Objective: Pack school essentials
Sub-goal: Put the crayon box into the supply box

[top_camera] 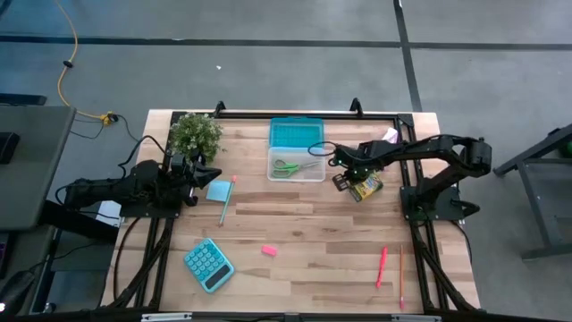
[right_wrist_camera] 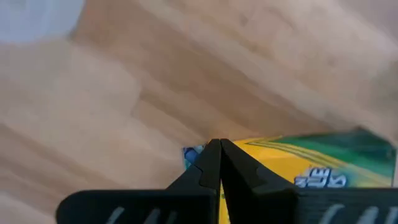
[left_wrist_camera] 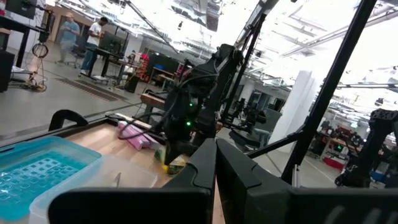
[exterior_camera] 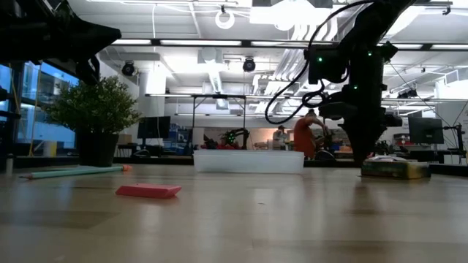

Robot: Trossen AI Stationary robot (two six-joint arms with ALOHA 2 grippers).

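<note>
- Crayon box (top_camera: 365, 188), high view: it lies flat on the counter (top_camera: 304, 250) at about 3 o'clock from the clear tray (top_camera: 297, 164), which already holds the green-handled scissors (top_camera: 290, 166). The right gripper (top_camera: 343, 182) sits at the box's 9 o'clock end. The left gripper (top_camera: 198, 173) waits near the light-blue note pad (top_camera: 218, 190), by the plant (top_camera: 197, 134).
- Low view: the box (exterior_camera: 395, 169) rests low and flat beneath the right arm; the pink eraser (exterior_camera: 148, 191) lies well apart in front.
- Left wrist view: its fingers (left_wrist_camera: 205, 168) look pressed together, holding nothing.
- Right wrist view: the fingers (right_wrist_camera: 208, 165) meet with no gap, over the box's edge (right_wrist_camera: 311, 165) and not around it.
- Judgement: thin cardboard, light, slightly crushable and glossy; best pinched gently across its narrow sides, near the middle.
</note>
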